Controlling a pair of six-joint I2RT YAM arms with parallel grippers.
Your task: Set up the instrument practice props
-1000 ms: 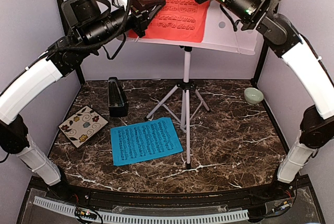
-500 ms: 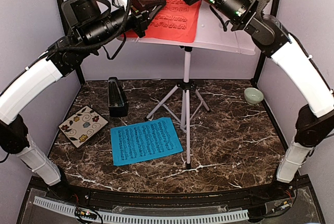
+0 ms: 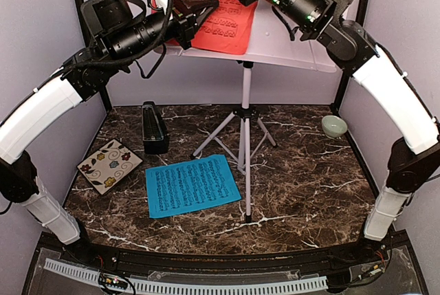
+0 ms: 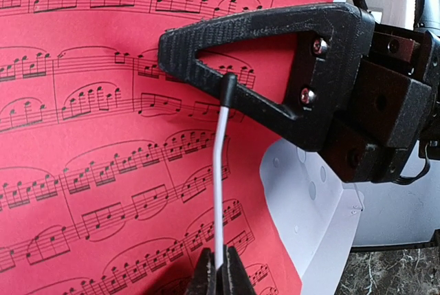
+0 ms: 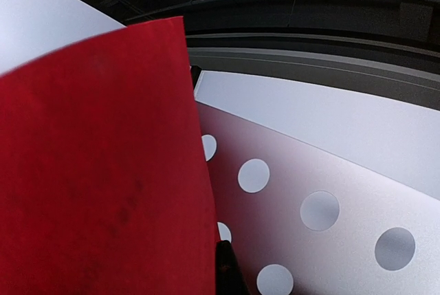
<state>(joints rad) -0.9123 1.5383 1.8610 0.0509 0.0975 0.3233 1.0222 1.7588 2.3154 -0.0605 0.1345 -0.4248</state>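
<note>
At 12 o'clock on the white music stand (image 3: 295, 44), the red sheet (image 3: 230, 27) sits with staves running 9-to-3. The right gripper (image 4: 172, 47) pinches it from 3 o'clock. The left gripper (image 4: 218, 278) is clamped on the stand's wire clip (image 4: 218, 192), which points to 1 o'clock.

White perforated music stand (image 3: 245, 95) upright on tripod legs, mid tabletop (image 3: 309, 192). Red sheet (image 3: 230, 23) of printed music on its desk, left side, right edge curling off. Thin white retainer wire (image 4: 218, 171) crosses it. Blue sheet (image 3: 193, 185) flat by front leg. Black pyramid metronome (image 3: 154, 128) upright, back left.
</note>
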